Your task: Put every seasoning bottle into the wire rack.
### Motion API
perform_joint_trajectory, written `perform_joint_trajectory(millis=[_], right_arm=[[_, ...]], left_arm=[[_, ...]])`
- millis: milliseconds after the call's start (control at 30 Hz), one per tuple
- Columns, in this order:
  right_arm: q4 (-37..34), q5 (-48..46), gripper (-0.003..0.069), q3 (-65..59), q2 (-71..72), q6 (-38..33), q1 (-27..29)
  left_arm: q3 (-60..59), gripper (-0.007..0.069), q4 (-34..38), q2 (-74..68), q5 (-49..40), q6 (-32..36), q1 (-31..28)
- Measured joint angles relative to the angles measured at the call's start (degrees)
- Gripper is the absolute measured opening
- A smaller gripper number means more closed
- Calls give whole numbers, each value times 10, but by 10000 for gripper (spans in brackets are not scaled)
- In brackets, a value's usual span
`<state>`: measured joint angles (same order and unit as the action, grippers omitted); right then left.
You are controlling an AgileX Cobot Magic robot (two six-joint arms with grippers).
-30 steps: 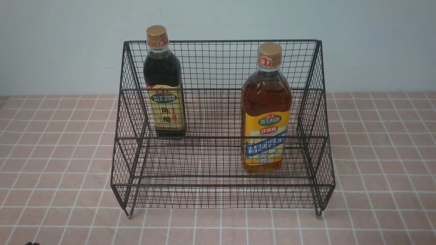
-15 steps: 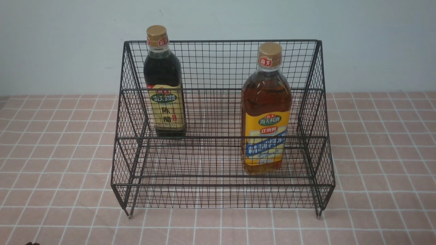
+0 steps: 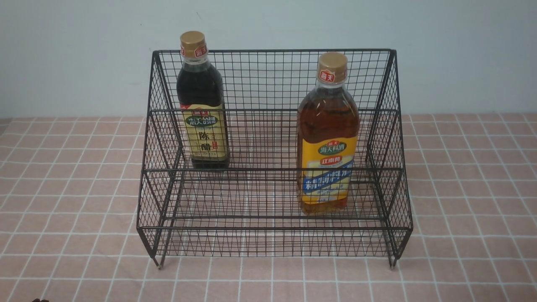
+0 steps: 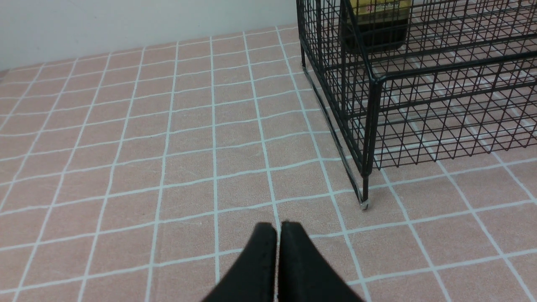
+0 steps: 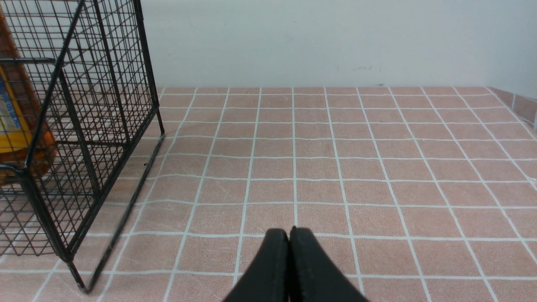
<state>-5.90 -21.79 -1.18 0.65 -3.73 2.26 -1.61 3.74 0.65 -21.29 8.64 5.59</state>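
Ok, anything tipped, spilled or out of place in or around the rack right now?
Nothing stands out. The dark bottle stands upright on the upper step of the wire rack, the amber bottle upright on the lower step, both caps on. No spill shows on the checked cloth.

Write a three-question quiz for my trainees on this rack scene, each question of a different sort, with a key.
1. True or false: the dark bottle stands on the lower step of the wire rack.
2. Which bottle stands nearer the rack's front? A) the amber bottle B) the dark bottle
3. Fill in: the left gripper and the right gripper are both ____.

Key: 1 false, it is on the upper step; 2 A; 3 shut, holding nothing.
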Motion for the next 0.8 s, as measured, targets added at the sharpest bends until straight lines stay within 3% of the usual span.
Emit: perform_joint_trajectory(millis=[800], right_arm=[[0, 0, -15, 0, 0, 5, 0]], left_arm=[[0, -7, 0, 0, 0, 0, 0]])
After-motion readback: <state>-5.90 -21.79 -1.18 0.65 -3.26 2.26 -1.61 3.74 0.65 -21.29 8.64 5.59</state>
